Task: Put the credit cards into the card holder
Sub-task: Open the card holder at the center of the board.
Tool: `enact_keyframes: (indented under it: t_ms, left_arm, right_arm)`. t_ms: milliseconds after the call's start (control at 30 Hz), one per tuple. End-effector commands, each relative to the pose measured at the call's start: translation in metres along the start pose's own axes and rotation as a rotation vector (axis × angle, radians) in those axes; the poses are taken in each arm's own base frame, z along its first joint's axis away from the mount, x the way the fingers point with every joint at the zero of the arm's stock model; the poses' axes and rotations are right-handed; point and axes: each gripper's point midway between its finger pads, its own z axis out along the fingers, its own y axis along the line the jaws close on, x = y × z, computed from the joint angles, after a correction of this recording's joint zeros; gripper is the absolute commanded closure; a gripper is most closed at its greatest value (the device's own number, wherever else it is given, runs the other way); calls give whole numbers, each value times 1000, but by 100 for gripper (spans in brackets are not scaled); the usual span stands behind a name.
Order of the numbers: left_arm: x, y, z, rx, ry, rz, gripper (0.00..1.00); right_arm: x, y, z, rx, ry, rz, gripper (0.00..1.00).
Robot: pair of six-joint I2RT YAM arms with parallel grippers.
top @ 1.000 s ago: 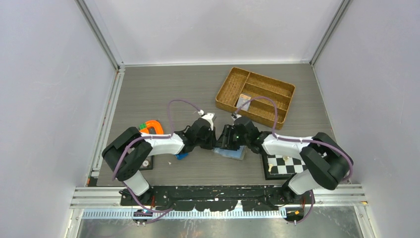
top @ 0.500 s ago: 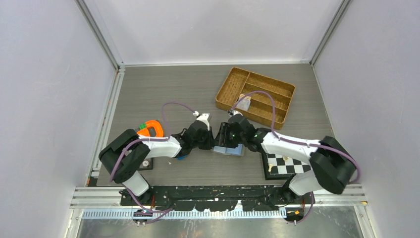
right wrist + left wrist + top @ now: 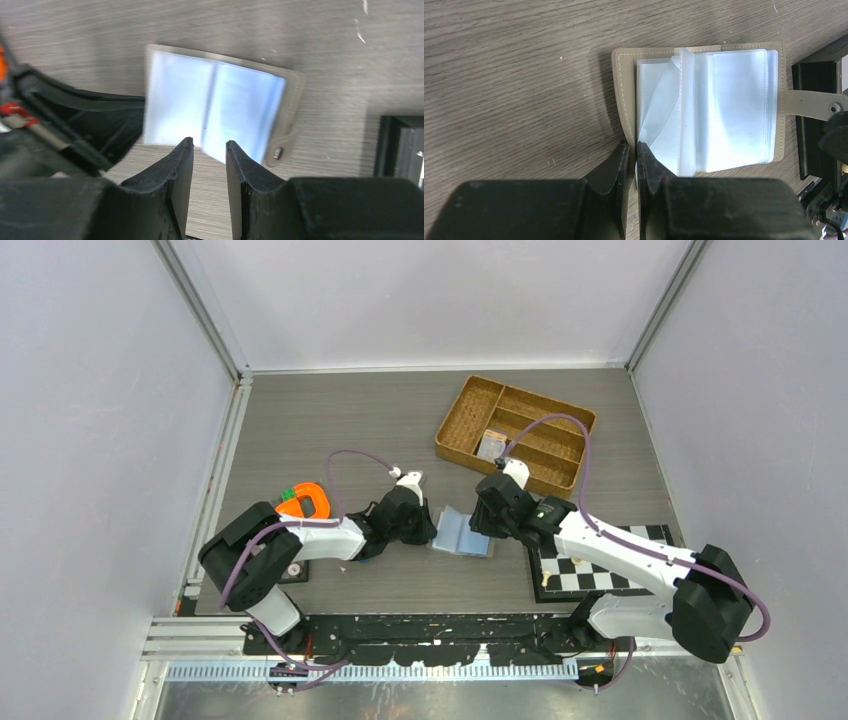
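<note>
The card holder (image 3: 462,533) lies open on the table, its light blue clear sleeves up. My left gripper (image 3: 430,527) is shut on the holder's left cover edge; in the left wrist view the gripper (image 3: 633,145) pinches the grey cover (image 3: 621,100), and the snap tab (image 3: 819,104) points right. My right gripper (image 3: 487,517) is open and empty, just right of the holder; in the right wrist view the gripper (image 3: 209,142) hovers over the holder's (image 3: 215,107) near edge. A small pale credit card (image 3: 491,444) lies in the wicker tray.
The wicker tray (image 3: 560,420) with dividers stands at the back right. A checkerboard tile (image 3: 590,570) lies under the right arm. An orange object (image 3: 305,500) and a small black tile (image 3: 295,570) are beside the left arm.
My right gripper has pulled off the holder and drawn back to the right. The holder's blue inside now shows in full. The left gripper has stayed on the holder's edge.
</note>
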Motion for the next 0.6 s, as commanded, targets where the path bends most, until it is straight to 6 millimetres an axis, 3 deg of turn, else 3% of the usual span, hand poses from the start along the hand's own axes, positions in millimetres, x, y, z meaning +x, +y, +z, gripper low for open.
enact_keyframes:
  t_ms: [0,300,567]
  left_arm:
    - [-1,0,-4,-3,-17,-2,90]
    - [-2,-1,2,-3,-12,8,90]
    - [-1,0,2,-10,-9,10,90]
  right_arm:
    - [7,-30,11,126,-8,11,65]
    - [23,-34,41,134,40,27,69]
    - [35,-48,48,174,49,67,66]
